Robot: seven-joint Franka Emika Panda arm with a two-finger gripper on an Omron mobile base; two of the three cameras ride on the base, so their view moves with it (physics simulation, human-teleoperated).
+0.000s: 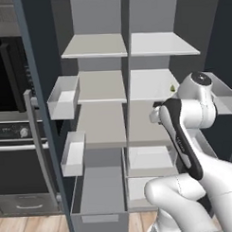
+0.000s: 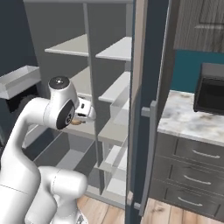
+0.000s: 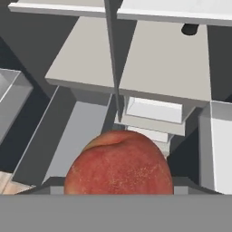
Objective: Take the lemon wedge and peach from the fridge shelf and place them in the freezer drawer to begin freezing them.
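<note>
- Left base view: arm [image 1: 185, 134] fills the lower right, reaching into the open fridge; lemon wedge [image 1: 173, 88] sits on the right-hand shelf [image 1: 150, 86], just beside the arm's wrist. Freezer drawer [image 1: 99, 196] is pulled open at the bottom left.
- Right base view: peach [image 2: 77, 122] shows as an orange bit at the gripper, under the wrist, above the drawer.
- Hand view: peach [image 3: 118, 164] sits large between the fingers, held; drawer [image 3: 74, 138] below-left of it.

white arm [image 1: 203, 110], dk joints, rounded links
</note>
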